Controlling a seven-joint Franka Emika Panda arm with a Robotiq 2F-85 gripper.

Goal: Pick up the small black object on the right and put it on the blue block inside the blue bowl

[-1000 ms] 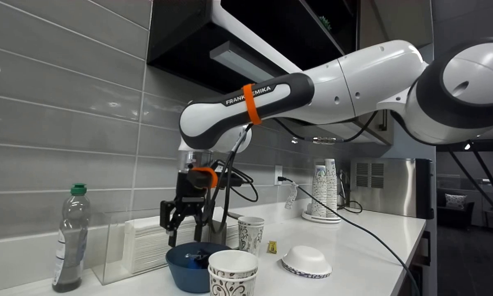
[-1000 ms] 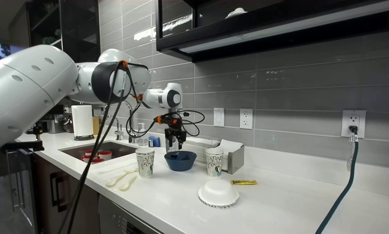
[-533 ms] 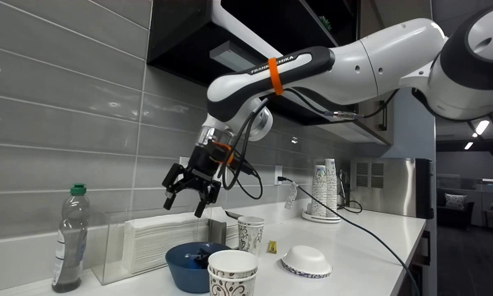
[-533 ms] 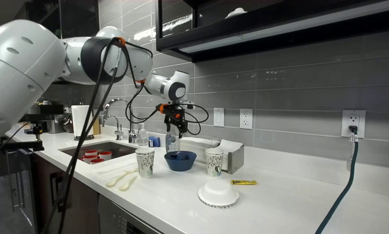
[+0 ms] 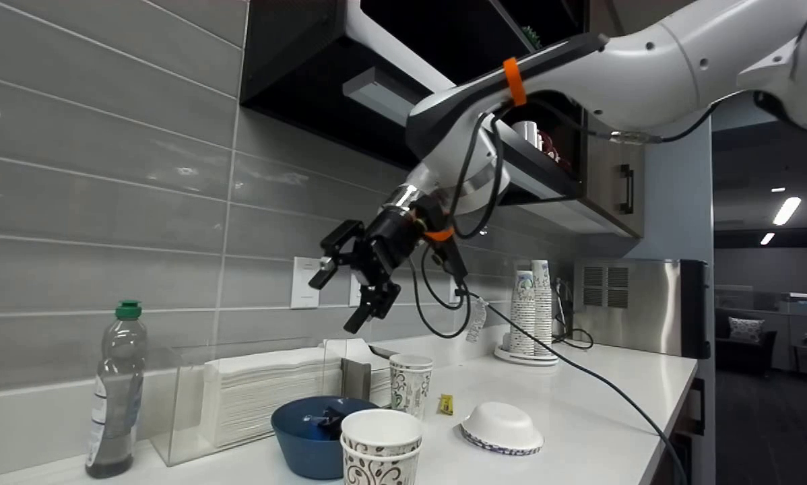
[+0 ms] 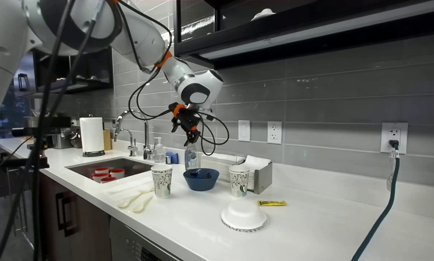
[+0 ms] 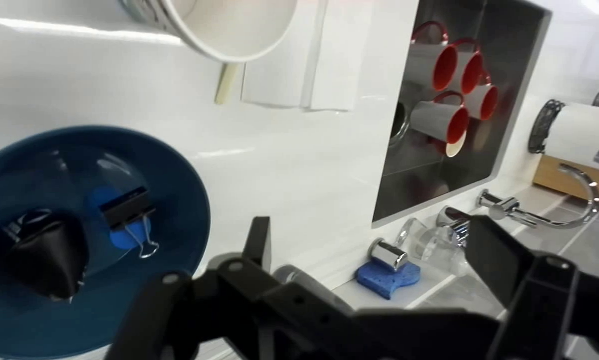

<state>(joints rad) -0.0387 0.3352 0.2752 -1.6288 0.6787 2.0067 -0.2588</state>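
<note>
1. A kitchen, with a white counter (image 6: 311, 232) running along a grey tiled wall (image 6: 333, 145); red-and-white mugs (image 7: 432, 120) sit in the sink (image 6: 133, 165).
2. A round, dark blue bowl (image 6: 201, 184) stands on the counter.
3. In the bowl, seen from the wrist, a black clip (image 7: 127, 207) with silver wire handles lies across a blue block (image 7: 122, 241), hiding part of it.
4. Just beside the clip, also in the bowl, is a shiny black lump (image 7: 54, 260), too dark to make out.
5. The black gripper (image 5: 339, 301) is tilted, higher than the bowl and well apart from it, its jaws standing wide apart.
6. In an exterior view, a white arm (image 5: 646, 81) slopes down from the upper right to the gripper.
7. Patterned cups (image 6: 162, 183) stand on either side of the bowl; an upturned white dish (image 6: 243, 215) lies near a small yellow packet (image 6: 272, 203).
8. In an exterior view, a clear bottle (image 5: 117, 391) with a green cap stands near a stack of white napkins (image 5: 255, 397).
</note>
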